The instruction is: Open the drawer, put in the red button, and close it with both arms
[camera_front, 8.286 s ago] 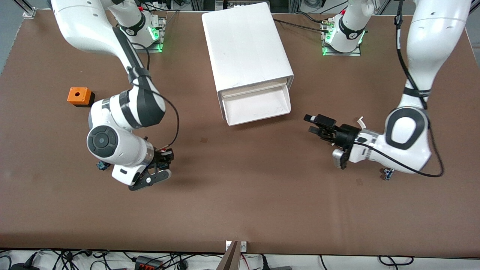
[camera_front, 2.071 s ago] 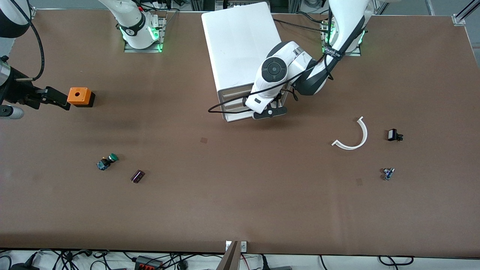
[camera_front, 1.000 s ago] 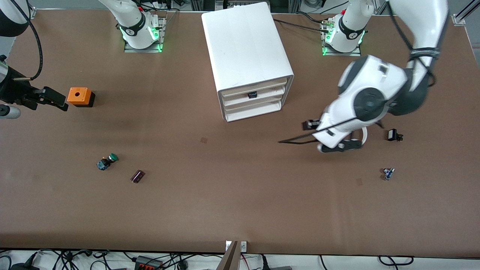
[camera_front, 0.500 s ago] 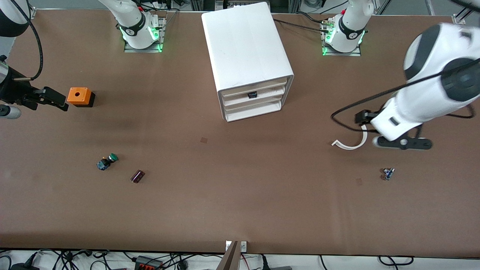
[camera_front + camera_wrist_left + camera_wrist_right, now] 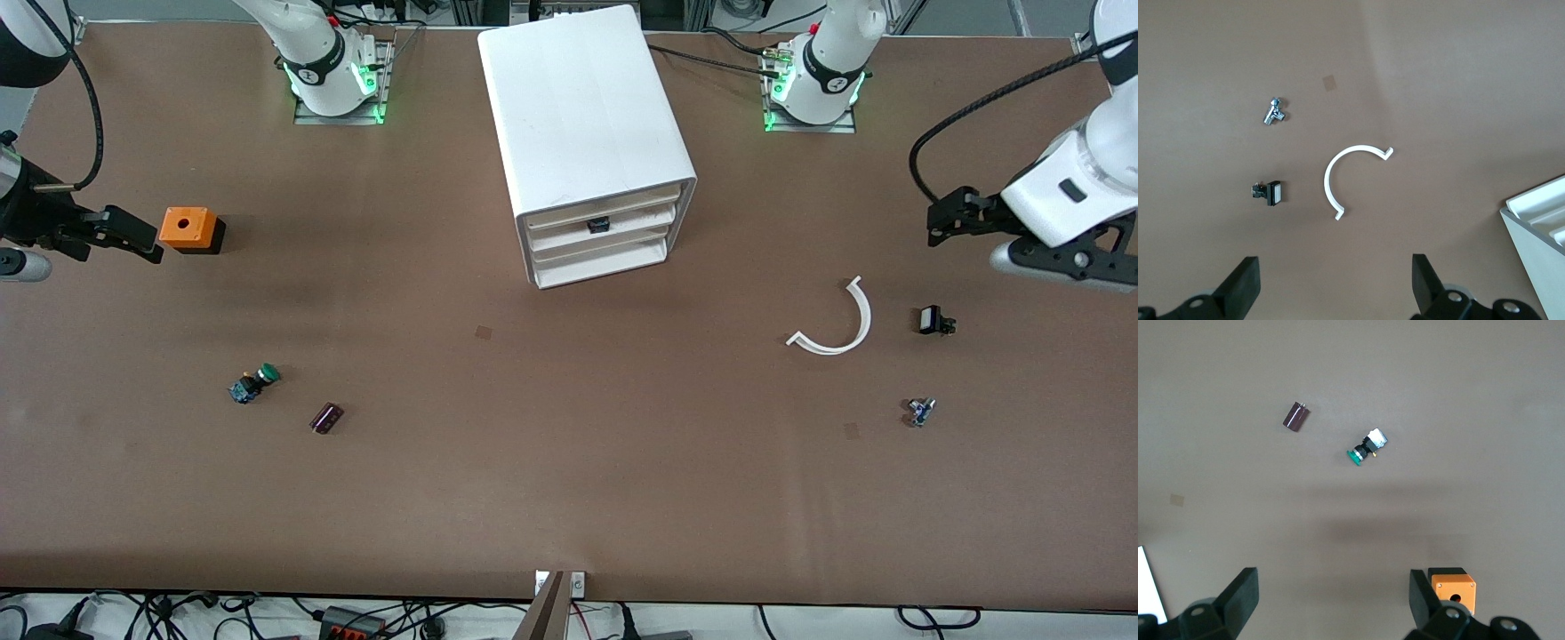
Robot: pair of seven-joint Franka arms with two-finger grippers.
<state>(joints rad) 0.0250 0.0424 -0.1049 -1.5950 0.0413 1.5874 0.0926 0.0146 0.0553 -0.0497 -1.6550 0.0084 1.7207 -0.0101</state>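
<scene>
The white cabinet (image 5: 587, 116) stands mid-table near the arms' bases, and all its drawers are pushed in. The drawer (image 5: 640, 220), second from the top, has a small dark mark on its front. The red button is out of view. My left gripper (image 5: 939, 220) is open and empty, up over the table at the left arm's end; it also shows in the left wrist view (image 5: 1335, 293). My right gripper (image 5: 142, 240) is open and empty beside the orange cube (image 5: 188, 228); it also shows in the right wrist view (image 5: 1333, 600).
A white curved strip (image 5: 840, 331), a small black-and-white part (image 5: 932, 320) and a small metal part (image 5: 918, 412) lie toward the left arm's end. A green-capped pushbutton (image 5: 253, 383) and a dark cylinder (image 5: 326, 417) lie toward the right arm's end.
The open drawer has been shut. My left arm has swung from the cabinet's front out to its own end of the table. The right arm has moved up beside the orange cube.
</scene>
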